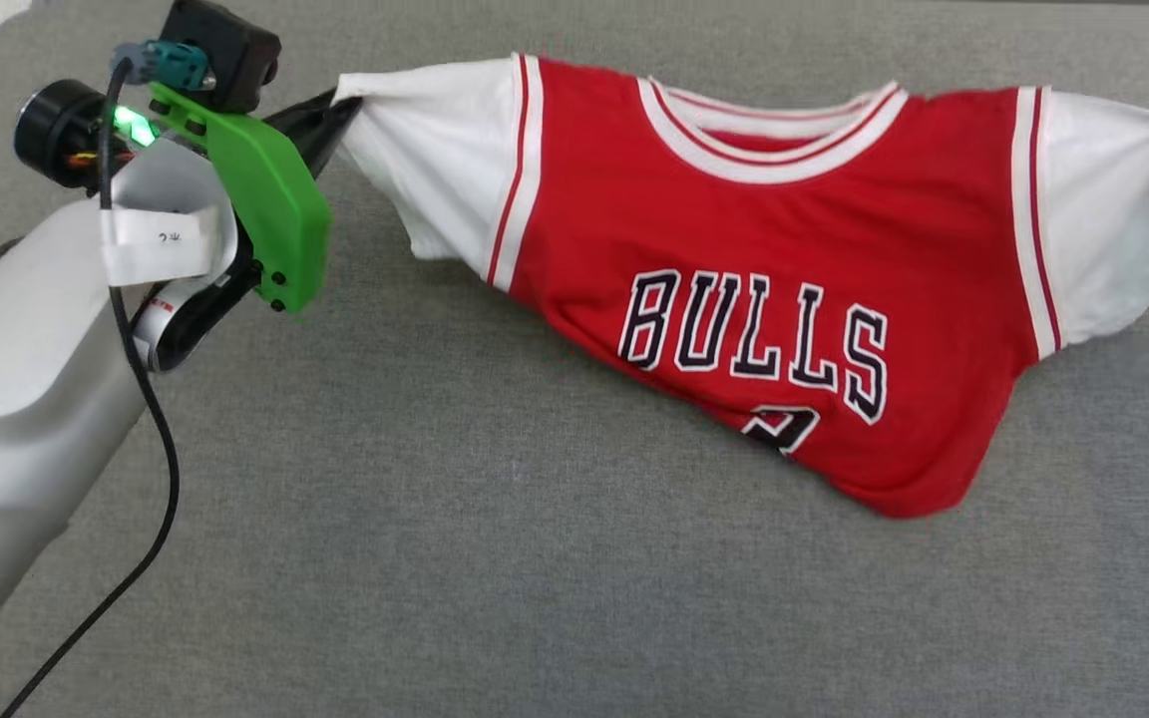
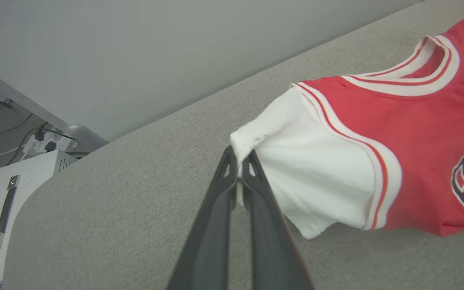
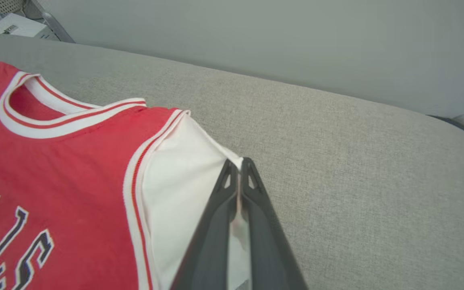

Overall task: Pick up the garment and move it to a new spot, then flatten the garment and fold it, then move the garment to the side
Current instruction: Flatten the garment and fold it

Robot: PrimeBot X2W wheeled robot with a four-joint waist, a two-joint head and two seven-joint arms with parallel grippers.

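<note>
Garment point(image 1: 754, 249) is held front-up between both end effectors, "BULLS" lettering readable. The shoulder line is lifted and pulled fairly taut. The lower body sags, and the hem appears bunched on the grey fabric worktop point(image 1: 435, 519), skewed toward the robot's right.

Left end effector point(image 2: 239, 155) is pressed together on the tip of the white sleeve, with cloth pinched between the fingers. Right end effector point(image 3: 238, 165) is clamped the same way on the other sleeve's edge, with white fabric caught between the fingers. In the head view it is seen only as a dark tip at the frame edge.

Step in hand is judged to be the pick-up and move, or possibly early flattening. Both sleeves are gripped and no fold is made yet.

Next move calls for both arms to be driven together with even tension. The garment should be laid down hem first at the new spot, so the body is drawn flat.

Both pinches are thin, so a slip is possible if the sleeves are pulled harder apart.
</note>
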